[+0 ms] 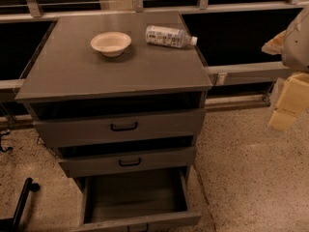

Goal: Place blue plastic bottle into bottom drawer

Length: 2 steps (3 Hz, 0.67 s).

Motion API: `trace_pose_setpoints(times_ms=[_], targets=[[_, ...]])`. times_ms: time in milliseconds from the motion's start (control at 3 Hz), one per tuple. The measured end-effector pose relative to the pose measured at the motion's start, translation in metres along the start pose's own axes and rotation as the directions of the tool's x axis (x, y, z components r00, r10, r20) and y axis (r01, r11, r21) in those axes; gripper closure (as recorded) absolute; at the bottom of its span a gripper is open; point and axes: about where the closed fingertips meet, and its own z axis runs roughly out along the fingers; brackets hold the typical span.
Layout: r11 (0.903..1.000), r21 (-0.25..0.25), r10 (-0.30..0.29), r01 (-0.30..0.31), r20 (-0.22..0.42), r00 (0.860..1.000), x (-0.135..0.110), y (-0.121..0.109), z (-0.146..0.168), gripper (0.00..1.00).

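The blue plastic bottle [170,36] lies on its side on the cabinet top [116,66], at the back right, cap pointing right. The bottom drawer [135,199] is pulled open and its tray looks bare. My gripper [285,108] hangs at the right edge of the view, well right of the cabinet and higher than its top, far from the bottle; its pale yellow fingers point down.
A cream round bowl [111,43] sits left of the bottle on the cabinet top. The two upper drawers [123,126] are partly open. A railing and dark panels run behind the cabinet. A black bar [21,202] stands on the speckled floor at bottom left.
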Motion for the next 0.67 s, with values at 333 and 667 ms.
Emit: trace_pose_setpoints(times_ms=[333,667], targets=[[1.0,0.0,0.0,0.0,0.0,1.0,0.0,0.0,0.0,0.0],[0.9986,0.041,0.032,-0.034,0.04,0.999,-0.004,-0.024,0.01,0.0]])
